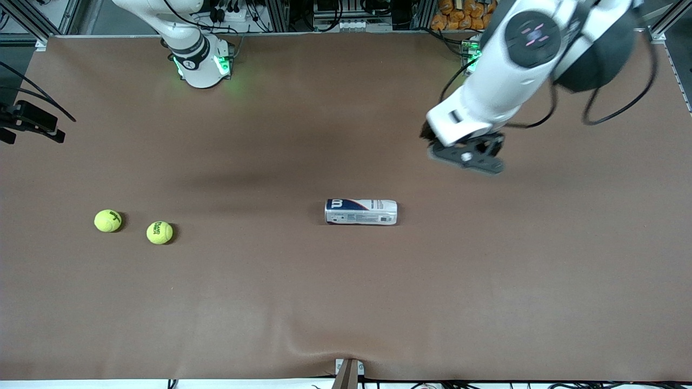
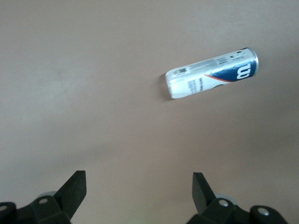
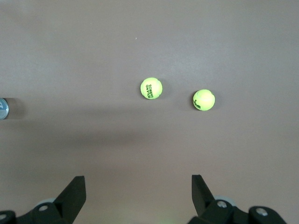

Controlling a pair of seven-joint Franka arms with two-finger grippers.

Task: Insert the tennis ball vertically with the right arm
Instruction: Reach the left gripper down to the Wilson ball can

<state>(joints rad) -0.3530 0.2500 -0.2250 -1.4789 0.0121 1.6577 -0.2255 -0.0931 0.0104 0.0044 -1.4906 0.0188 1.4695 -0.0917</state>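
Two yellow tennis balls point(image 1: 108, 220) point(image 1: 159, 232) lie side by side on the brown table toward the right arm's end. A white and blue ball can point(image 1: 361, 212) lies on its side near the table's middle. The right arm point(image 1: 197, 59) rises out of the front view, but its gripper shows there at the left edge. In the right wrist view the right gripper point(image 3: 138, 186) is open and empty, high above the table, with both balls point(image 3: 151, 88) point(image 3: 203, 100) in sight. The left gripper point(image 1: 467, 156) is open and empty over the table, up above the can point(image 2: 212, 73).
The black right gripper with its cables point(image 1: 32, 121) hangs above the table at the right arm's end. A small clamp point(image 1: 348, 373) sits at the middle of the table edge nearest the front camera. Brown cloth point(image 1: 346, 302) covers the whole table.
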